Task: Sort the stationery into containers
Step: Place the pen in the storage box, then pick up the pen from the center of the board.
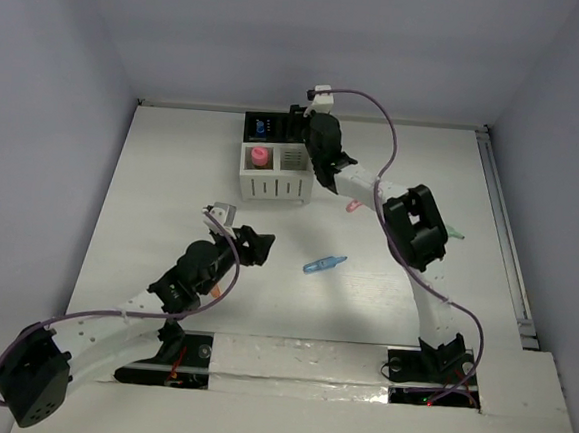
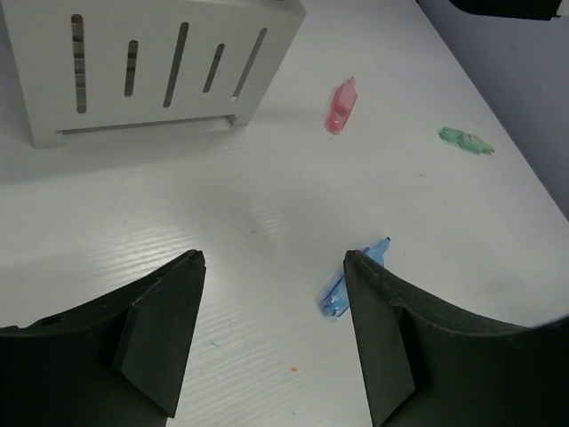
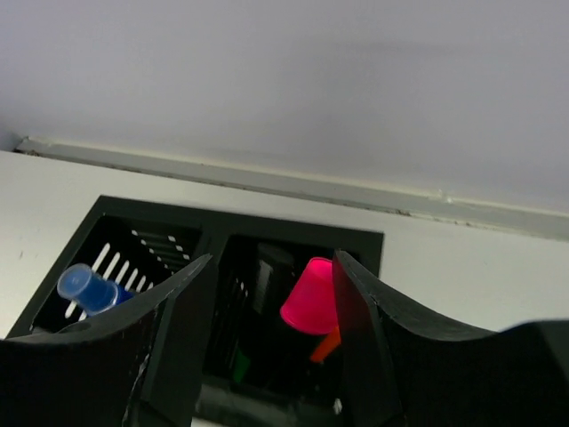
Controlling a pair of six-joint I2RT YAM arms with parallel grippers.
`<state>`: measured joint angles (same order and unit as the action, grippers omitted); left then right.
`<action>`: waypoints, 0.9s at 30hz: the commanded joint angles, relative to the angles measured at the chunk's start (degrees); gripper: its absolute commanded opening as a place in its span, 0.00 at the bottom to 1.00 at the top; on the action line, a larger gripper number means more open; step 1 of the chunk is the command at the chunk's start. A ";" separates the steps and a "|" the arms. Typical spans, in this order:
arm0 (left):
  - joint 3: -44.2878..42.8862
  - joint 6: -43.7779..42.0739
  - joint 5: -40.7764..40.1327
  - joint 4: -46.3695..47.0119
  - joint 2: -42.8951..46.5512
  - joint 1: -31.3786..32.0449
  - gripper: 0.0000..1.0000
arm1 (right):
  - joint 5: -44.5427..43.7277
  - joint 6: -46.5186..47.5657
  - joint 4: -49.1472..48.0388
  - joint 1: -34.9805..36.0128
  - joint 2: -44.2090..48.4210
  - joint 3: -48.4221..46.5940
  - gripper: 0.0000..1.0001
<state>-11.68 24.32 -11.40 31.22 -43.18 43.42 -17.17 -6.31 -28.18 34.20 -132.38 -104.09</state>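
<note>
Standing between parted right fingers (image 3: 173, 342), seemingly loose: pink-capped highlighter (image 3: 311, 298) in black cup (image 3: 293, 237).

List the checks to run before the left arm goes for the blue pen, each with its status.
1. Opening of the left gripper wide enough for the pen: ok.
2. The blue pen lying flat, nothing on it: ok.
3. Pen centred in the gap: not ok, it lies at one finger.
4. The right gripper away from the pen, over the black cups: ok.
5. Room for the pen in a cup: cannot tell.
</note>
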 commanded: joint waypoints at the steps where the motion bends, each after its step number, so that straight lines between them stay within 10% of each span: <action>1: -1.50 -1.63 3.22 5.24 -1.64 0.26 0.60 | -0.14 -0.99 -3.90 0.26 8.44 4.06 0.60; 5: -2.90 -1.55 9.53 7.27 -7.69 0.26 0.56 | -1.90 -2.48 -3.55 0.26 17.83 13.72 0.55; 9: -4.22 -0.94 11.92 8.42 -10.87 0.26 0.52 | -2.52 -7.30 2.50 0.26 27.77 24.80 0.09; 11: -4.66 -0.94 13.68 8.42 -11.57 0.26 0.51 | -1.47 -11.44 7.52 0.26 32.78 31.28 0.01; 27: -11.61 0.56 19.22 3.14 -30.27 6.84 0.57 | 5.21 -22.17 29.94 -0.27 56.87 56.01 0.22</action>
<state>-20.82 25.02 6.39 34.72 -70.52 47.94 -12.97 -27.44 0.82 34.17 -81.45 -48.47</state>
